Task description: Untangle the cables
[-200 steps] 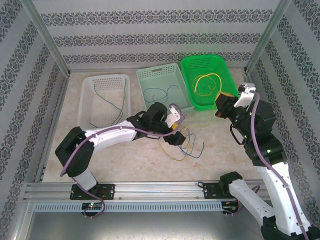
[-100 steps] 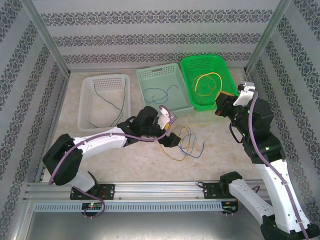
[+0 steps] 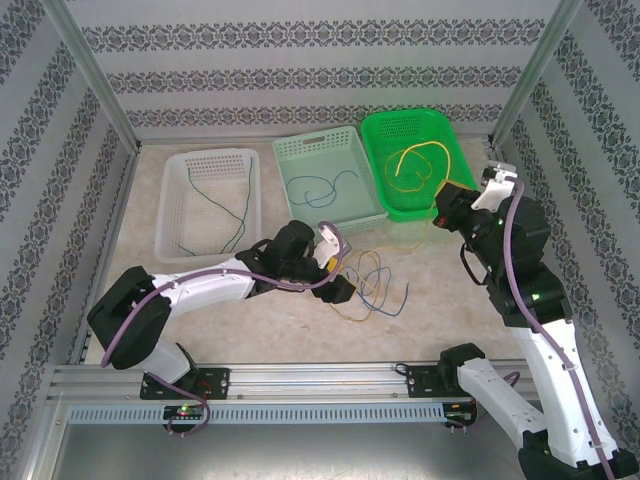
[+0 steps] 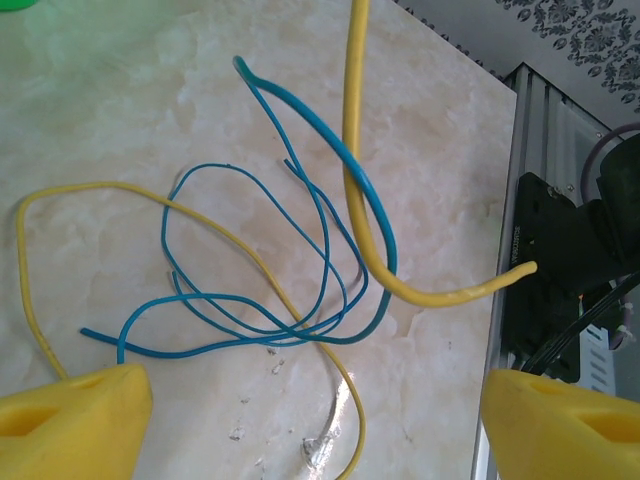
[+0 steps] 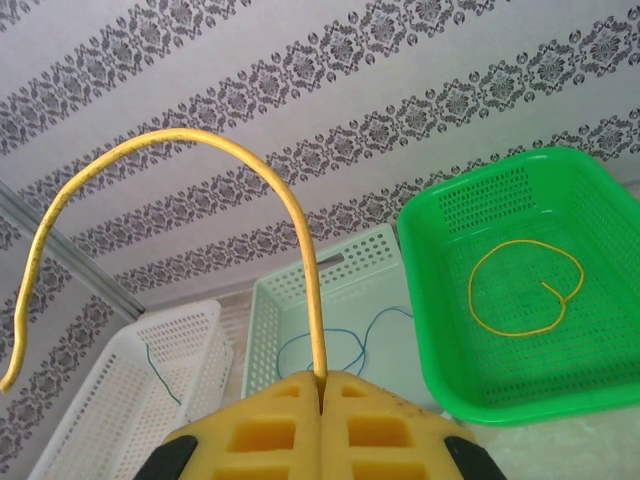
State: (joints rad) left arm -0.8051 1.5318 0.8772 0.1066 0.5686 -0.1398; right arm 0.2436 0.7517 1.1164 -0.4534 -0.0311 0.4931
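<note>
A tangle of cables (image 3: 368, 287), thin blue (image 4: 260, 322) and yellow (image 4: 30, 290) strands, lies on the marble table. A thicker yellow cable (image 4: 352, 150) crosses over it. My left gripper (image 3: 338, 285) hovers low at the tangle's left edge. It is open (image 4: 315, 430), and its yellow pads (image 4: 70, 420) stand wide apart with a yellow strand between them on the table. My right gripper (image 3: 444, 213) is raised beside the green basket. It is shut (image 5: 321, 378) on a yellow cable (image 5: 300, 230) that arcs up and to the left.
Three baskets stand at the back: a white one (image 3: 208, 158) with a dark green cable, a mint one (image 3: 322, 147) with a blue cable (image 5: 350, 340), and a green one (image 3: 405, 117) with a yellow loop (image 5: 520, 285). An aluminium rail (image 4: 545, 130) runs along the table's near edge.
My left arm has drawn back and moved its open gripper a little away from the tangle. The right gripper has shifted slightly and still holds the yellow cable.
</note>
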